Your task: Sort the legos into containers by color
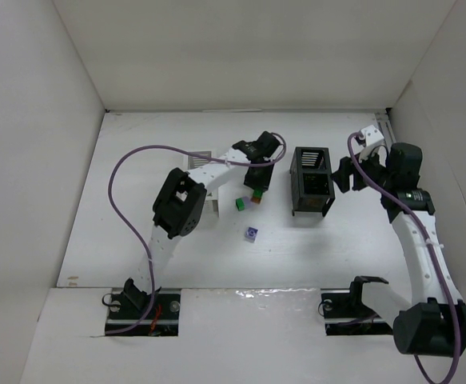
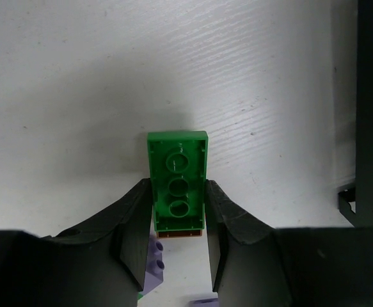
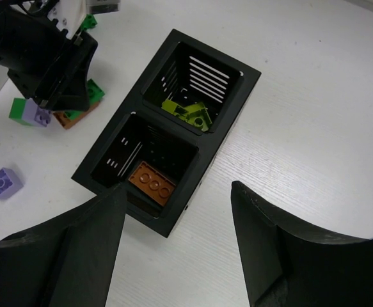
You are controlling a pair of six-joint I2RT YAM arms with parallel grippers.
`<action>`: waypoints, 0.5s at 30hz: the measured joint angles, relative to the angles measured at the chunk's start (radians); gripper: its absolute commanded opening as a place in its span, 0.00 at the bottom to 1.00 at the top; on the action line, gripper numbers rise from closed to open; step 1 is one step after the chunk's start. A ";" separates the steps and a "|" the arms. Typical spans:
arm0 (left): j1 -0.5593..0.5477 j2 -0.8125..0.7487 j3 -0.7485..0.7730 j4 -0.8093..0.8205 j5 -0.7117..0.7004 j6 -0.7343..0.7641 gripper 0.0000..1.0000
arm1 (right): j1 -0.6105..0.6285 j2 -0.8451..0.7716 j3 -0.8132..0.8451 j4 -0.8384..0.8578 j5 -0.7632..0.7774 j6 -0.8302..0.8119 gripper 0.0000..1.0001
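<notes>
The left gripper [image 2: 178,192] is clamped on a green brick [image 2: 176,150], low in the middle of the left wrist view. Its two dark fingers [image 2: 135,233] meet the brick's long sides with no gap showing. A thin strip of an orange brick [image 2: 180,234] shows at the green one's near end, but whether the green one lies on it cannot be told. A lavender brick [image 2: 154,265] pokes out below the left finger, mostly hidden. The dark wall at the right edge of that frame is the black box [image 2: 372,128], cropped.

In the overhead view this cluster shows at the gripper's fingertips, just left of the black box near the centre. A lone lavender brick [image 1: 251,234] lies apart, lower on the table [image 1: 177,256]. The white box [image 1: 204,157] is largely hidden behind the left arm, with only a slatted corner showing up and left of centre.

In the right wrist view the right gripper [image 3: 176,204] has its jaws wide apart with nothing between them, and its fingers are cut off at the bottom edge. In the black box, yellow-green bricks [image 3: 189,112] sit in the upper compartment. A second orange brick [image 3: 151,182] sits in the lower one, partly shaded by the wall.
</notes>
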 measured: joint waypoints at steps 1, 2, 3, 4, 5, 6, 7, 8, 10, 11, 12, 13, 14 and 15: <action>0.002 0.000 0.000 0.002 0.010 0.003 0.00 | 0.000 0.002 0.000 0.000 -0.010 0.000 0.71; 0.006 0.000 0.000 0.004 0.026 0.006 0.00 | 0.000 0.007 0.000 0.000 -0.024 0.000 0.70; 0.012 0.000 0.000 0.009 0.059 0.009 0.00 | 0.000 0.011 0.000 0.000 -0.043 -0.003 0.70; 0.023 0.000 -0.002 0.021 0.106 0.013 0.00 | 0.000 0.017 0.000 0.000 -0.073 -0.007 0.70; 0.037 -0.001 -0.007 0.040 0.153 0.014 0.00 | 0.000 0.023 0.000 0.000 -0.106 -0.010 0.69; 0.058 -0.011 -0.032 0.082 0.215 0.009 0.00 | 0.000 0.031 0.000 0.000 -0.141 -0.013 0.69; 0.089 -0.035 -0.087 0.146 0.300 -0.003 0.00 | 0.000 0.041 0.000 0.002 -0.176 -0.015 0.69; 0.127 -0.060 -0.142 0.196 0.389 -0.021 0.00 | 0.000 0.055 0.002 0.002 -0.216 -0.016 0.67; 0.222 -0.101 -0.225 0.294 0.560 -0.079 0.00 | 0.000 0.097 0.012 -0.001 -0.293 -0.018 0.66; 0.272 -0.115 -0.255 0.365 0.648 -0.113 0.00 | 0.000 0.124 0.021 -0.003 -0.330 -0.019 0.66; 0.316 -0.126 -0.279 0.445 0.727 -0.153 0.00 | 0.000 0.152 0.033 -0.009 -0.366 -0.019 0.66; 0.359 -0.136 -0.311 0.549 0.794 -0.224 0.00 | 0.000 0.184 0.048 -0.017 -0.403 -0.019 0.66; 0.396 -0.150 -0.353 0.678 0.861 -0.304 0.00 | 0.000 0.218 0.065 -0.023 -0.436 -0.019 0.66; 0.419 -0.163 -0.389 0.796 0.908 -0.380 0.00 | -0.001 0.251 0.080 -0.028 -0.477 -0.021 0.66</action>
